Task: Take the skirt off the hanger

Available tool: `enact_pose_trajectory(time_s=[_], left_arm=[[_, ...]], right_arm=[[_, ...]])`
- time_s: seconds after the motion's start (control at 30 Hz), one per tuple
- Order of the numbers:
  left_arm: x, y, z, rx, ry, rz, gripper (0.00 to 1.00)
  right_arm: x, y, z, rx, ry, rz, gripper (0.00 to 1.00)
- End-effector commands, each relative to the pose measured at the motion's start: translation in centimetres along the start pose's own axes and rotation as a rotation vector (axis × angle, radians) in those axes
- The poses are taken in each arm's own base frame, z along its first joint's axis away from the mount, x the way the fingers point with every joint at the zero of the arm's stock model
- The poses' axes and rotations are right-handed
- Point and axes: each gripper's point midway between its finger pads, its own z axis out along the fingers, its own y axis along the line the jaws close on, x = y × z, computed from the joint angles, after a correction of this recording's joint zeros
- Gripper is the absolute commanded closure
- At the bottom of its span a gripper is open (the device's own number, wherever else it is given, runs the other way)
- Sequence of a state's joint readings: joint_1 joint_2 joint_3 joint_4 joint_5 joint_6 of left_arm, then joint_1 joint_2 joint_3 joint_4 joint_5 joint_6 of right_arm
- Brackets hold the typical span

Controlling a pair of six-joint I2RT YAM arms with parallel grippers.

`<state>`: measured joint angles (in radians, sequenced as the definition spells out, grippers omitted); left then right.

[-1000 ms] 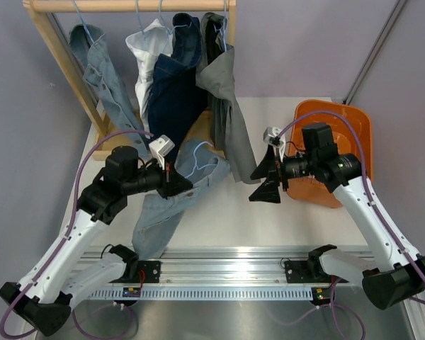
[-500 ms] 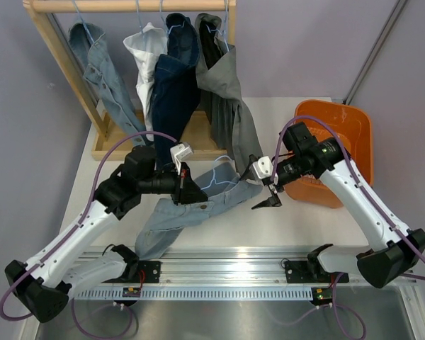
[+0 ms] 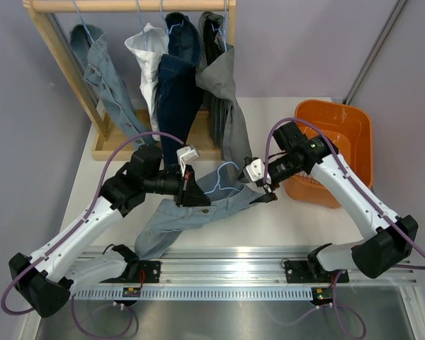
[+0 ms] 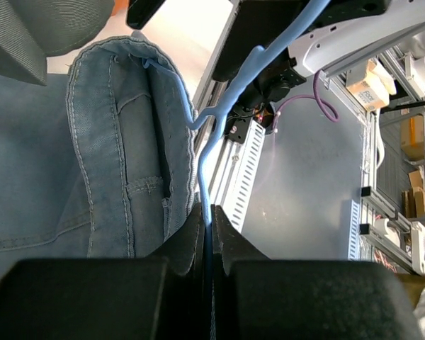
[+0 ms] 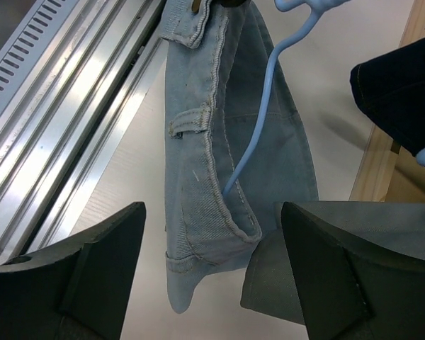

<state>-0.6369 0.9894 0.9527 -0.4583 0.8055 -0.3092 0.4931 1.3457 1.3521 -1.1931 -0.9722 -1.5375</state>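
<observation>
Denim skirt [image 3: 198,207] mid-frame, on blue hanger [image 3: 223,176]; left gripper [image 3: 190,193] pinches the hanger wire. Right gripper [image 3: 264,193] just swung in from right, jaws spread with skirt's end between them, narrowing slightly. Grab-and-pull likely next.

Light-blue denim skirt [image 4: 113,142], pale-blue hanger [image 4: 217,115]

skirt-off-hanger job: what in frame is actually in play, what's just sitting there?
In play: denim skirt, blue hanger, left gripper shut on the hanger, right gripper open astride the skirt.
Lying about: wooden rack, clothes hung on it, orange bin.
</observation>
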Motion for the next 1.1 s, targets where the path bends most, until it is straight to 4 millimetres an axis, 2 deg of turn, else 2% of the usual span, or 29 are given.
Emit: enact_pose_trajectory(time_s=[0.0,0.13,0.17,0.3,0.47,0.53,0.57,0.6,0.63,0.77,0.87,1.07], left_arm=[[-1.9,-2.3,-0.3,0.095,-0.036,0.094,1.0],[-2.1,-2.3,-0.3,0.092,-0.029,0.112,1.0],[-2.1,-2.1,-0.2,0.088,-0.022,0.111,1.0],[-2.4,-2.2,-0.1,0.092,-0.021,0.121,1.0],[-3.0,-2.5,-0.2,0.097,-0.021,0.141,1.0],[-2.9,-2.4,-0.2,0.091,-0.011,0.142,1.0],[-3.1,-2.4,-0.2,0.09,-0.009,0.147,1.0],[-3.0,-2.4,-0.3,0.087,-0.005,0.148,1.0],[-2.8,-2.2,-0.4,0.076,0.003,0.15,1.0],[-2.5,-1.7,-0.6,0.041,0.017,0.161,1.0],[-2.2,-1.1,-1.2,-0.015,0.031,0.179,1.0],[-2.0,-0.1,-2.9,-0.137,0.032,0.245,1.0]], right_arm=[[0.9,-0.5,0.5,-0.011,0.022,-0.045,0.16],[1.8,-0.1,0.7,-0.037,0.049,-0.048,0.24],[2.2,0.2,0.9,-0.053,0.057,-0.032,0.3],[3.1,0.9,1.0,-0.088,0.084,-0.032,0.44],[3.6,1.2,1.1,-0.099,0.093,-0.029,0.5],[3.8,1.3,1.2,-0.104,0.095,-0.024,0.55],[3.9,1.3,1.2,-0.105,0.101,-0.024,0.62],[4.0,1.2,1.0,-0.103,0.109,-0.023,0.62],[4.0,1.3,1.0,-0.103,0.114,-0.022,0.69],[4.6,1.8,0.7,-0.116,0.152,-0.009,0.89],[5.4,2.5,0.5,-0.122,0.188,0.014,1.0],[6.6,3.8,-0.2,-0.092,0.255,0.013,1.0]])
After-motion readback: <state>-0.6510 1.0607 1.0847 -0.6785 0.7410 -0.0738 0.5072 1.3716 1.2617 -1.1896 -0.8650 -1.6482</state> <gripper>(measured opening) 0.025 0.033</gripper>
